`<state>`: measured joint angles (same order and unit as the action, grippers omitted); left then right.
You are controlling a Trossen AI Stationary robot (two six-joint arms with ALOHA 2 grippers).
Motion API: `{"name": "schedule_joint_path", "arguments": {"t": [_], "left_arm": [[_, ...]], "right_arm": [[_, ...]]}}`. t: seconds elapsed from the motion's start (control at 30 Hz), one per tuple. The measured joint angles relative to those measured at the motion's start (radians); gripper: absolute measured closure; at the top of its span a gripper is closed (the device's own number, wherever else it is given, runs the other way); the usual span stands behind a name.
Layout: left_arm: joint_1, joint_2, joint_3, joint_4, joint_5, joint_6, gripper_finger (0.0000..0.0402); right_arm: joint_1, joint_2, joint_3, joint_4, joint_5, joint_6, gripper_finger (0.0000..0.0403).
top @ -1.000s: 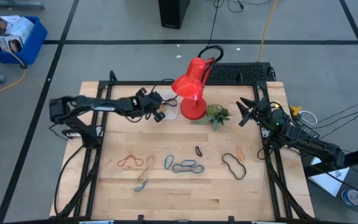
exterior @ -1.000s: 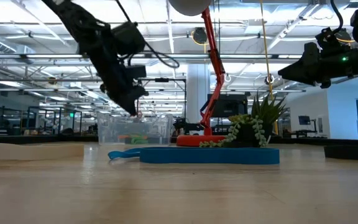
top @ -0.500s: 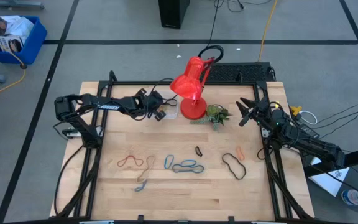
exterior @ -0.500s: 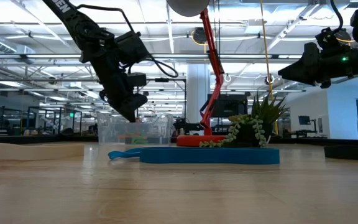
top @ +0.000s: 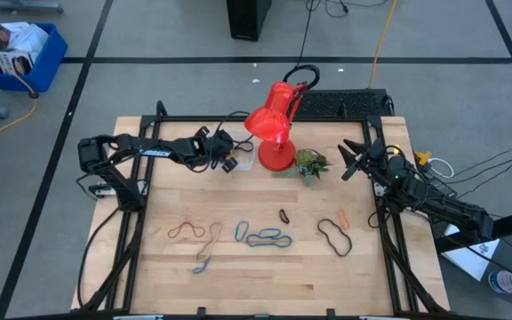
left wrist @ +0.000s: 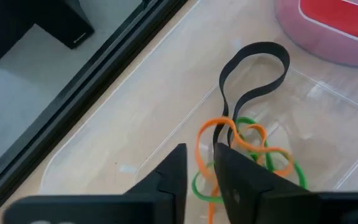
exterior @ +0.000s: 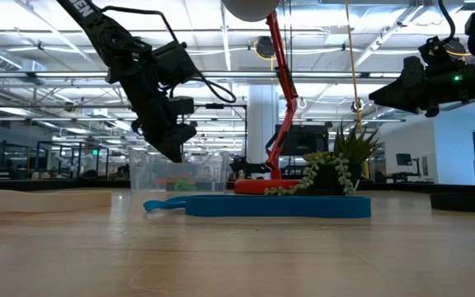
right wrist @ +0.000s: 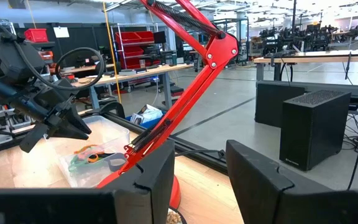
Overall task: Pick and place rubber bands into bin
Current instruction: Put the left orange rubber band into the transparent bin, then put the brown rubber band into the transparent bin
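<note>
The clear bin (top: 245, 160) stands at the table's far side beside the red lamp; it also shows in the low view (exterior: 180, 173). In it lie a black band (left wrist: 253, 74), an orange band (left wrist: 247, 140) and a green one (left wrist: 291, 171). My left gripper (left wrist: 201, 155) hangs over the bin, pointing down into it, its fingers a narrow gap apart (top: 228, 162). My right gripper (top: 349, 162) is open and empty above the table's right side, near the plant. Several more bands lie on the table's near half: red (top: 185, 231), tan (top: 212, 236), blue (top: 269, 238), orange (top: 343, 218) and black (top: 334, 237). My left gripper: the black band's near end (left wrist: 221, 134) runs up to one fingertip (left wrist: 229, 155) and is hidden behind it. I cannot tell whether the finger touches it. The rest of the band lies in the bin.
The red desk lamp (top: 274, 124) leans its shade over the bin's right end. A small green plant (top: 309, 164) stands right of the lamp's base. A dark computer case stands beyond the table's far edge. Black frame rails run along the table's left and right edges.
My left gripper has sunk slightly over the bin; since then it has kept still.
</note>
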<state>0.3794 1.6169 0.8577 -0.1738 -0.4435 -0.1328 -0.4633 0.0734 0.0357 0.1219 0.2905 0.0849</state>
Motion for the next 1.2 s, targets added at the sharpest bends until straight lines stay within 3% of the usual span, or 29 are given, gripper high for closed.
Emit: {"name": "schedule_joint_path", "arguments": {"t": [0.23,0.5,0.63,0.9,1.2], "left_arm": [[-0.004,-0.023,0.0,-0.014,0.0,0.085,0.0248],[-0.04,-0.23,0.0,-0.136,0.077,0.206,0.0234],[-0.054,-0.382,0.0,-0.262,0.163,0.172,0.0234],[-0.113,-0.601,0.0,-0.451,0.468,0.027,0.0236],[-0.238,-0.636,0.0,-0.452,0.505,-0.034,0.0236]], "right_arm": [[0.0,0.0,0.0,0.0,0.0,0.0,0.0261],[0.0,0.0,0.0,0.0,0.0,0.0,0.0261],[0.0,0.0,0.0,0.0,0.0,0.0,0.0261],[0.0,0.005,0.0,0.001,0.0,-0.003,0.0261],[0.0,0.007,0.0,0.0,0.001,0.0,0.0261]]}}
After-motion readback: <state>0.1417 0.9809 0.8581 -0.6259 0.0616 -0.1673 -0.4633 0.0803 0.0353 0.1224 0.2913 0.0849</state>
